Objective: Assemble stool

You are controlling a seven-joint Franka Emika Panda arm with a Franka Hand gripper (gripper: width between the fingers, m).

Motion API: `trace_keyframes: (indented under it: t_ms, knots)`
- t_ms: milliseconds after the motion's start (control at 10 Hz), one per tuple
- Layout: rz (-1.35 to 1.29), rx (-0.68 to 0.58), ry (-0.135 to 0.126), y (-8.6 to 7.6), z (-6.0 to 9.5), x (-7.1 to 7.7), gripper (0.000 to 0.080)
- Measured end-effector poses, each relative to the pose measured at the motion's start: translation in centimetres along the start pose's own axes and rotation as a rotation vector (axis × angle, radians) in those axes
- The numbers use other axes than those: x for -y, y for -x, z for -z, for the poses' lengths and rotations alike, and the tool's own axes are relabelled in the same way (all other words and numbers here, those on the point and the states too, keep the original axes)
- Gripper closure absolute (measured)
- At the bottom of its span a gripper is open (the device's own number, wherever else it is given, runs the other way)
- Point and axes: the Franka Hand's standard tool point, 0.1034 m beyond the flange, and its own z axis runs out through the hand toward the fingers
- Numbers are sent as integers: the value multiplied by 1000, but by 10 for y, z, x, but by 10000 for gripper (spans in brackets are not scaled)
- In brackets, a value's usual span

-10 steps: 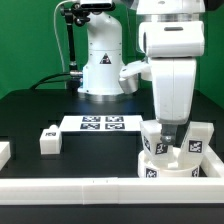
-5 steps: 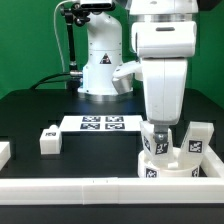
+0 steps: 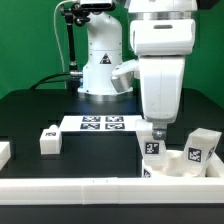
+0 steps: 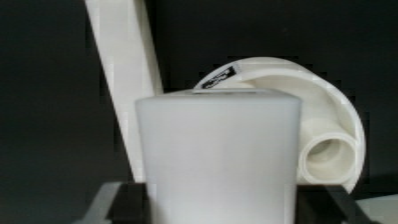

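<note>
Fingers that stood spread a second ago have closed on the gripped leg (image 3: 152,148), and the gripper (image 3: 155,131) has shifted toward the exterior view's left, uncovering more of a second leg (image 3: 197,147) on the other side of the seat (image 3: 178,166). In the wrist view the gripped leg (image 4: 214,150) fills the gap between the jaws, so the grip looks secured. The dish-like seat rests against the front rail (image 3: 90,186); whether the gripped leg stands inside its rim or just beside it cannot be told. A third leg (image 3: 48,140) waits by the marker board (image 3: 100,123)
</note>
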Motion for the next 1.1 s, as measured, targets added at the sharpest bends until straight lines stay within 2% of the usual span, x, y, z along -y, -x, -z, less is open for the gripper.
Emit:
trace_keyframes:
  t_ms: [200,400,500,1100]
  knots:
    - [-77,-3,5,-1,0,0,449]
    - [-122,-18,39,-8,0,1,449]
    - [-192,-23,44,-10,0,2,449]
    - [-647,-36,41,-11,0,1,449]
